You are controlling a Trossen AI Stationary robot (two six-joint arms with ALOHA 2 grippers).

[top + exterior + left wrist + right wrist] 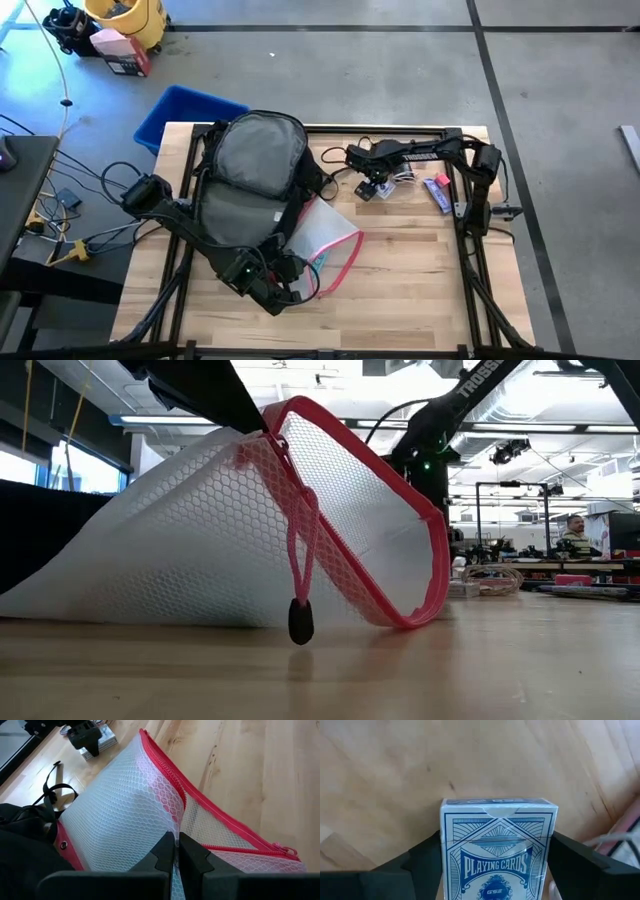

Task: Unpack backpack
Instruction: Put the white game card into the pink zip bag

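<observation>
The backpack (248,180) lies flat on the wooden table (400,280), open with its grey inside up, on the left half of the tabletop, its top end toward the far edge near a blue bin (180,112) on the floor. A clear mesh zip pouch with pink edging (322,250) protrudes from the backpack's near right side and rests partly on the table; in the low view it stands tilted, one edge lifted, with its pink zipper pull cord (300,560) hanging down to a dark tab just above the wood. The left gripper (177,851) sits at the near end of the backpack, its fingers pinched fully together on the mesh wall of the pouch. The right gripper (374,186) is over the far right part of the table, just right of the backpack; its fingers (427,855) stand fairly wide on either side of a blue box of playing cards (497,850), touching or nearly touching its sides, and firm grip cannot be confirmed. A small purple and pink item (438,190) lies farther right, near the right arm's base.
</observation>
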